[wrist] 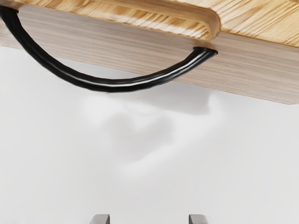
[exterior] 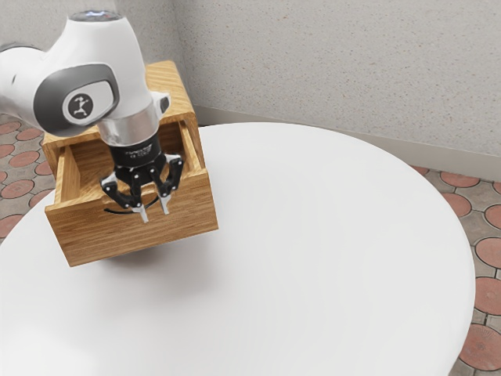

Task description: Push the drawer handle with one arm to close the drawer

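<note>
My gripper [exterior: 154, 211] hangs in front of the wooden drawer [exterior: 86, 239], its two light fingertips apart with nothing between them. The drawer stands pulled out of its wooden cabinet [exterior: 166, 76], its inside visible from above. The black curved handle [exterior: 119, 211] on the drawer front is partly hidden behind the fingers. In the wrist view, the handle [wrist: 112, 86] bows out from the drawer front [wrist: 257, 79], and the separated tips of the gripper [wrist: 149, 219] lie out beyond the handle's curve, away from the drawer front.
Cabinet and drawer are at the exterior view's left on a round white table [exterior: 337, 251]. A speckled wall [exterior: 337, 70] rises behind, and reddish round floor tiles [exterior: 477, 337] surround the table. My arm reaches over the cabinet and the drawer opening.
</note>
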Available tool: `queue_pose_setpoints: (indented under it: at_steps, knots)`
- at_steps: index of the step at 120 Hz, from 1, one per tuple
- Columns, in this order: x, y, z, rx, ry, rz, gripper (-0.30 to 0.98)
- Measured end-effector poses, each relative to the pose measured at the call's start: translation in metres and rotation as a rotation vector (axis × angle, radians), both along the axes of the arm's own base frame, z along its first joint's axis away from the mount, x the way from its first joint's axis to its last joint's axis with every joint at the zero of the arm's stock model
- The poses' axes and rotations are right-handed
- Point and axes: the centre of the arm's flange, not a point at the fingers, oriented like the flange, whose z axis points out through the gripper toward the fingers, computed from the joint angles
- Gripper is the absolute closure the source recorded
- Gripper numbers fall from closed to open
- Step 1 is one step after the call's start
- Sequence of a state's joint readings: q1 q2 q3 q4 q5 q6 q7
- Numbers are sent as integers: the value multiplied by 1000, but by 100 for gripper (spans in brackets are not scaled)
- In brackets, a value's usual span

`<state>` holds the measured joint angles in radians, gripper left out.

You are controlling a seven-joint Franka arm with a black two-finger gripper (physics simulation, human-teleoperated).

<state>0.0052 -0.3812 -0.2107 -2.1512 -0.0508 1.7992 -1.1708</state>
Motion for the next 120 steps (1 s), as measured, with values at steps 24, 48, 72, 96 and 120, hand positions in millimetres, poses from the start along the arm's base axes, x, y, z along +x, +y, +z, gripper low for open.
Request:
queue_pose_setpoints:
  at_steps: [24,48,72,96,120]
  knots:
    - [-7,13,-16,25,26,41,71]
    - [-10,26,-22,35,33,56,76]
    - [-7,41,-24,39,29,46,78]
    - [-3,63,-29,23,35,39,78]
    - [7,72,-38,12,48,2,78]
